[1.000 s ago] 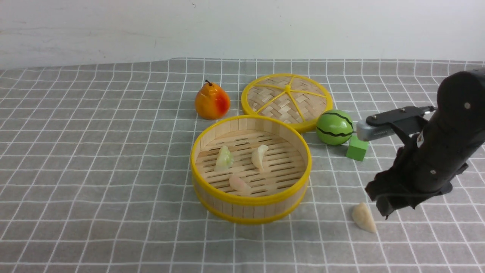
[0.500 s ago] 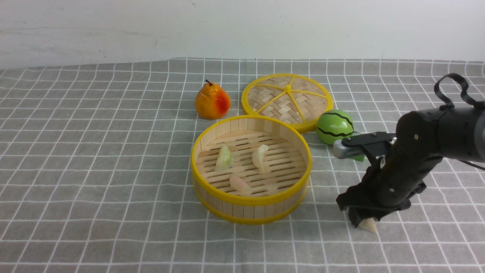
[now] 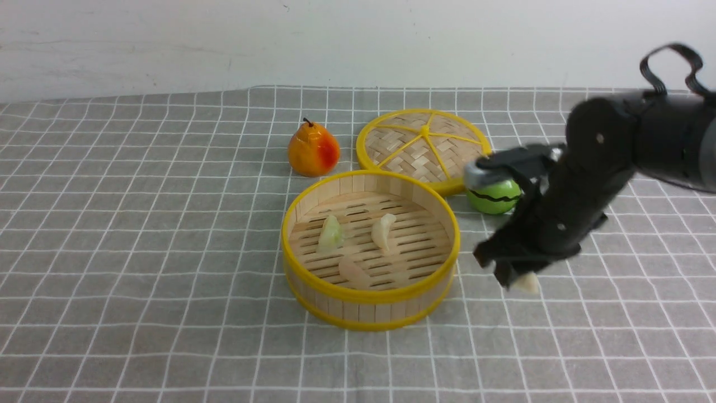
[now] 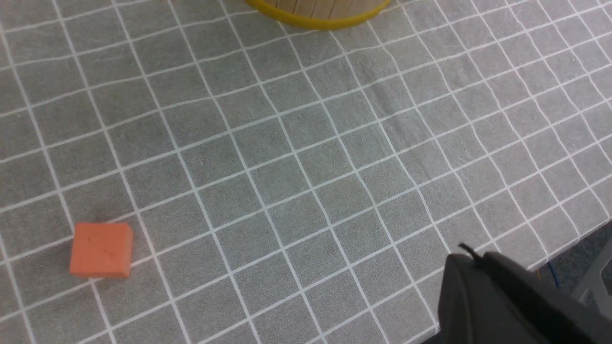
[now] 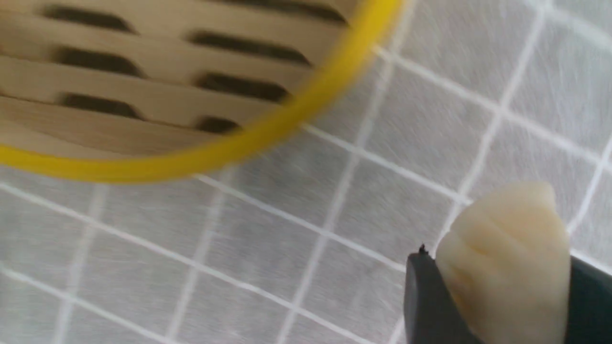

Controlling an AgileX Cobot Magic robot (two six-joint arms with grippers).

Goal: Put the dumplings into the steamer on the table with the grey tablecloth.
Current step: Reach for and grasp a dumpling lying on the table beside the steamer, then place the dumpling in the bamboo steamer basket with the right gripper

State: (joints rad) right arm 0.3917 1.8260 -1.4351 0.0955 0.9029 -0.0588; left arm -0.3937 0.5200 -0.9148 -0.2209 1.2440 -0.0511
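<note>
The steamer [image 3: 369, 294] stands mid-table on the grey tablecloth [image 3: 140, 252], holding three dumplings: a pale green one [image 3: 331, 233], a cream-white one [image 3: 384, 230] and a pinkish one [image 3: 352, 270]. My right gripper [image 3: 517, 280] hangs just right of the steamer, above the cloth, shut on a cream-white dumpling [image 3: 527, 283]. In the right wrist view that dumpling [image 5: 507, 258] sits pinched between the two dark fingers [image 5: 425, 301], with the steamer's yellow rim [image 5: 267, 138] close by. My left gripper [image 4: 471, 260] shows only in its wrist view, jaws closed together with nothing in them, near the table's edge.
A pear [image 3: 313, 150] and the flat woven lid [image 3: 423, 146] lie behind the steamer. A green melon ball [image 3: 493, 197] sits beside the lid, partly behind my right arm. An orange cube [image 4: 101, 250] lies on the cloth in the left wrist view.
My right gripper came down on the cream-white dumpling on the cloth, closed on it, then lifted it up and leftward to beside the steamer. The arm now hides the green block.
</note>
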